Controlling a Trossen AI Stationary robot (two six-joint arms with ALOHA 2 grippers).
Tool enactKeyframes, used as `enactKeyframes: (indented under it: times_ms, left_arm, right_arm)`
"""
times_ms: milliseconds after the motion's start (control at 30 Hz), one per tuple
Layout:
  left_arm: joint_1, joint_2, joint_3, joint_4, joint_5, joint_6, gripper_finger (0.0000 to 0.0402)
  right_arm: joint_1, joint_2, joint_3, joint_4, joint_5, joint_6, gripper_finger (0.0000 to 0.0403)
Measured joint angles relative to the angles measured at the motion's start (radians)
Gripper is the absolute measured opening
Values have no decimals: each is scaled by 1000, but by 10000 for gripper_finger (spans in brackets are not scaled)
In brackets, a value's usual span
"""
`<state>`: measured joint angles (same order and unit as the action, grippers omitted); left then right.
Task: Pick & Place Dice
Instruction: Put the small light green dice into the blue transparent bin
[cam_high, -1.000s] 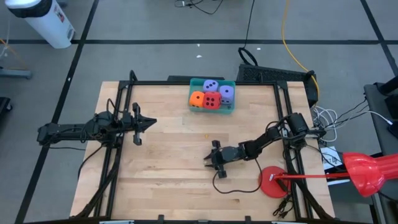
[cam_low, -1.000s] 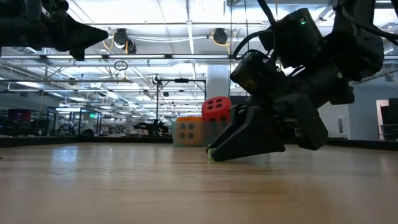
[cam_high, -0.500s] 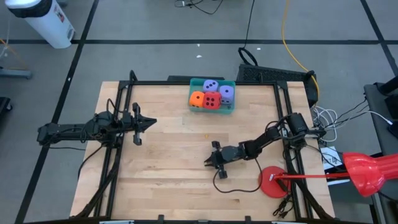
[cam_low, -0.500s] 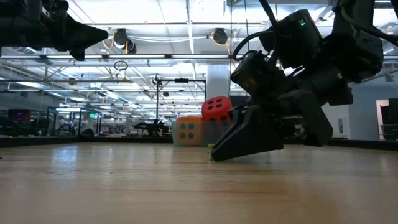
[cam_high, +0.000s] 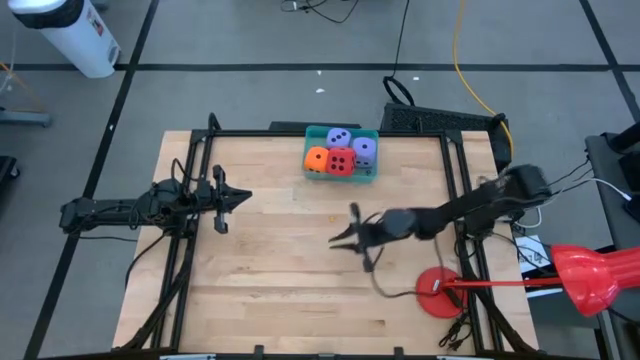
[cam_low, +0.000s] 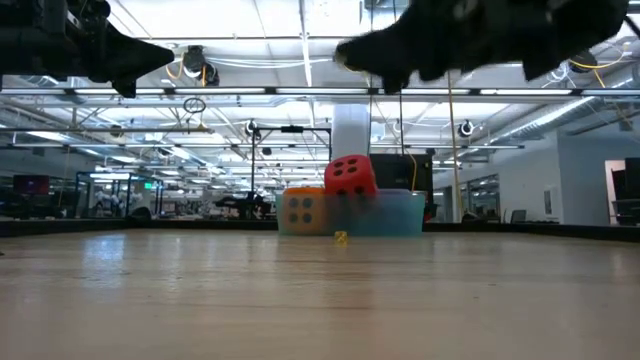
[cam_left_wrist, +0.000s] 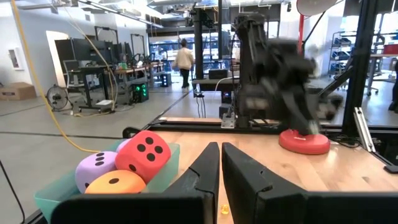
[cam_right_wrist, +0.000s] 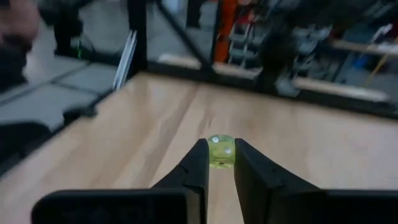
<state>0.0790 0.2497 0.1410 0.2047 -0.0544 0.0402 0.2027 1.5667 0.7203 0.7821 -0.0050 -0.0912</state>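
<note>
Four soft dice, two purple, one orange (cam_high: 316, 158) and one red (cam_high: 341, 160), sit in a teal bin (cam_high: 372, 170) at the table's far middle; the red die (cam_low: 349, 175) rests on top of the others. My right gripper (cam_high: 336, 240) hangs high over the table's middle, shut on a small yellow-green die (cam_right_wrist: 221, 151). A second tiny yellow piece (cam_low: 341, 238) lies on the wood in front of the bin. My left gripper (cam_high: 246, 198) waits shut and level at the left. My right gripper pinches the small yellow-green die by two opposite faces (cam_right_wrist: 214, 153) between its two fingertips. The fingers lie level and point toward the table's left. The die is lifted clear of the table.
A flat red disc (cam_high: 437, 290) lies near the right front corner, with the red head of its desk lamp beyond the table's edge. Black frame rails (cam_high: 195, 170) run along the left, right and far sides. Bare wood fills the near half (cam_high: 270, 290).
My right gripper has risen from the tabletop to well above it, tipping from a downward slant to level and moving a little toward the far edge. The small yellow-green die has come up with it. The tiny yellow piece has stayed on the wood.
</note>
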Motion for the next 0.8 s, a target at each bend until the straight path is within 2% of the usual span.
enactKeyframes:
  times_ms: [267,433,533,667,800]
  left_arm:
    - [0,0,0,-2,0,0,31]
    - [0,0,0,-6,0,3,31]
    - [0,0,0,-6,0,3,31]
    - [0,0,0,-6,0,3,31]
    - [0,0,0,-6,0,3,31]
  right_arm:
    - [-97,-470,-148,-86,3,28,64]
    - [-142,-750,-243,-196,4,50,44]
    - [-158,-890,-269,-287,2,58,43]
    - [-179,-1035,-280,-400,7,76,61]
    - [-195,-1151,-321,-424,2,83,60]
